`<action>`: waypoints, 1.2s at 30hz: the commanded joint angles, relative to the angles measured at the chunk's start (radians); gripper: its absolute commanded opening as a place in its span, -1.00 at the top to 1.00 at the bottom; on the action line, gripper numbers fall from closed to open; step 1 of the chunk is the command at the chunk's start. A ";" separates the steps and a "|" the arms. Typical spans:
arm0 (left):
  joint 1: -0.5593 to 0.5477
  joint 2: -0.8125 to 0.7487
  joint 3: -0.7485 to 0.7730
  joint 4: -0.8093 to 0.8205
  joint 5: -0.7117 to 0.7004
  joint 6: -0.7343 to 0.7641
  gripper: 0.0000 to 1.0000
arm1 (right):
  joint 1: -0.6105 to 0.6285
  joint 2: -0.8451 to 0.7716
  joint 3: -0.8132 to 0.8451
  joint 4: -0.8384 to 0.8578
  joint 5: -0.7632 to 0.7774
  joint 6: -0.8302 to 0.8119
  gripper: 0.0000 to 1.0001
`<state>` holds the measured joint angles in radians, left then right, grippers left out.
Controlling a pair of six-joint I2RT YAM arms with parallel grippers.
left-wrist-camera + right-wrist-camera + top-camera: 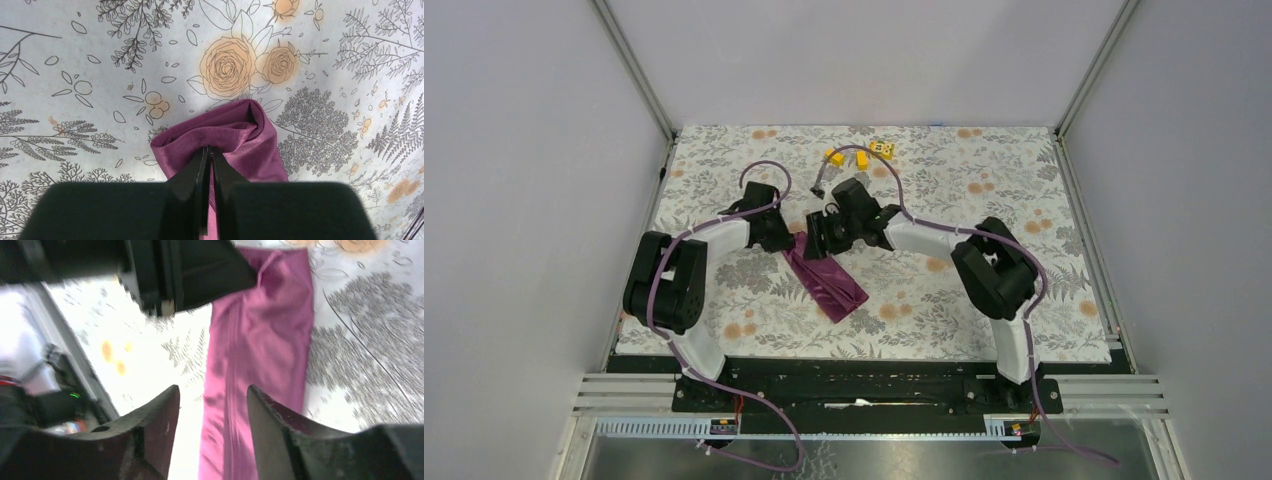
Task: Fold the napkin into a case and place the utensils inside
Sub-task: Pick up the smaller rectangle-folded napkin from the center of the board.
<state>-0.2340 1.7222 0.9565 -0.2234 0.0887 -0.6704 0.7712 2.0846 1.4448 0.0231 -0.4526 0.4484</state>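
Observation:
The plum-purple napkin (pixel 829 284) lies folded into a narrow strip, the case, slanting across the floral tablecloth (pixel 984 190). My left gripper (pixel 210 149) is shut on the hem at the strip's far end (pixel 240 135), where the cloth bunches up a little. In the top view that left gripper (pixel 791 238) meets the right gripper (pixel 817 243) over this same end. My right gripper (pixel 212 392) hovers open just above the napkin (pixel 265 340), nothing between its fingers. No utensils show in any view.
Several small yellow blocks (pixel 861 155) lie at the far middle of the cloth. The left arm's black fingers (pixel 190 270) cross the top of the right wrist view. Frame posts and grey walls close in the table.

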 commanded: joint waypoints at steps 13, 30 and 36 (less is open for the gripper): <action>0.053 -0.334 -0.138 -0.137 0.196 0.002 0.21 | 0.290 -0.205 -0.142 -0.245 0.575 -0.589 -0.28; 0.045 -0.309 -0.394 0.140 0.370 -0.163 0.19 | 0.339 -0.107 -0.130 -0.224 0.725 -0.618 0.04; 0.009 -0.289 -0.440 0.206 0.334 -0.204 0.22 | 0.344 -0.104 -0.132 -0.208 0.738 -0.609 0.34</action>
<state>-0.2039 1.4189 0.5465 -0.0975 0.4377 -0.8402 1.0996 1.9823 1.2957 -0.2127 0.2420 -0.1600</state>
